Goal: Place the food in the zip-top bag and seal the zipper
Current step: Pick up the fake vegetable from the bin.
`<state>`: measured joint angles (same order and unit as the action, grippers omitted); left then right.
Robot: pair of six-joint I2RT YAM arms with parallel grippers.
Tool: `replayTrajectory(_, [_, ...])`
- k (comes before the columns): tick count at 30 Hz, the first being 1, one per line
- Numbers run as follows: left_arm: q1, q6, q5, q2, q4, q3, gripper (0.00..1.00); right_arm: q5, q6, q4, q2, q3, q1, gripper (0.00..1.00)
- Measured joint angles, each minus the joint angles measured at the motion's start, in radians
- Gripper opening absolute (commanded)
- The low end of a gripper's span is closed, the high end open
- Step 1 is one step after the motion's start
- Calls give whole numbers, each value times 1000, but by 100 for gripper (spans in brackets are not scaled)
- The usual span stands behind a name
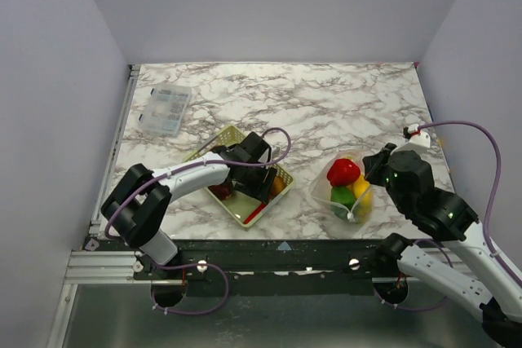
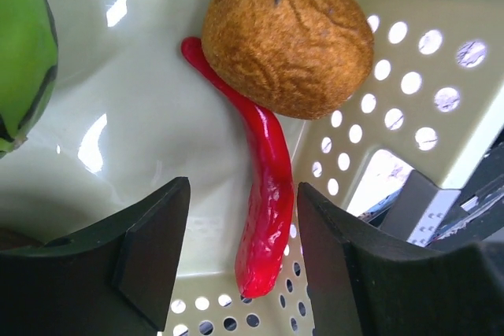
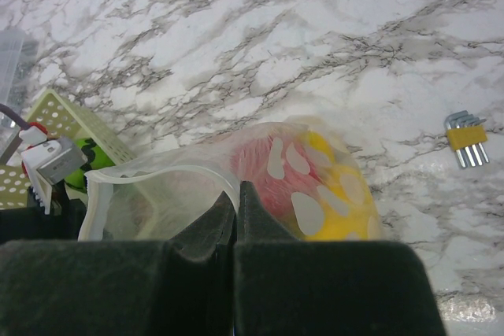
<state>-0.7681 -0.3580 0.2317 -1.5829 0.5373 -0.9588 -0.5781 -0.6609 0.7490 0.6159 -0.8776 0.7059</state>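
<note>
Yellow mesh basket (image 1: 214,143): inside it, the left gripper (image 2: 242,194) stands released, jaws on either side of a red chili (image 2: 268,186) that touches an orange fruit (image 2: 287,33). Right of the basket lies the bag (image 1: 347,201), holding red, green and yellow food (image 1: 342,171). The right gripper (image 3: 236,194) is clenched on its mouth edge.

So the left arm (image 1: 183,178) is bent at the elbow and reaches in to the right, wrist tipped down, left gripper (image 2: 242,245) with jaws apart, while the right arm (image 1: 444,213) leans in leftward, right gripper (image 3: 236,198) pinched tight on the zip-top bag (image 3: 150,190) edge.
</note>
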Motion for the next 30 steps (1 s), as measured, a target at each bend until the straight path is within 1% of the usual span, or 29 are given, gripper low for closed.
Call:
replayTrajectory(5, [-12, -16, 3, 9, -23, 2, 55, 0, 0, 0, 0, 0, 0, 1])
replayTrajectory(8, [-36, -32, 3, -6, -29, 2, 50, 1, 0, 0, 0, 0, 0, 1])
replayTrajectory(10, [-48, -44, 2, -27, -36, 2, 43, 1, 0, 0, -1, 0, 0, 1])
replayTrajectory(14, [-58, -66, -31, -61, -38, 7, 33, 2, 0, -1, -2, 0, 0, 1])
replayTrajectory(17, [-58, -77, -68, -61, -37, 7, 21, 7, 1, -2, -2, 2, 0, 1])
replayTrajectory(20, [-58, -86, -105, -55, -29, 7, 19, 9, 2, -5, -2, 2, 0, 1])
replayTrajectory(22, [-60, -84, -130, -39, -19, 9, 18, 11, 5, -8, -2, 2, 0, 1])
replayTrajectory(24, [-60, -78, -153, 10, -4, 13, 17, 12, 6, -8, -2, 2, 0, 1])
replayTrajectory(28, [-56, -64, -159, 121, 29, 2, 9, 14, 7, -9, -2, 2, 0, 1])
replayTrajectory(30, [-57, -56, -156, 164, 49, -19, 7, 14, 7, -9, -2, 2, 0, 1])
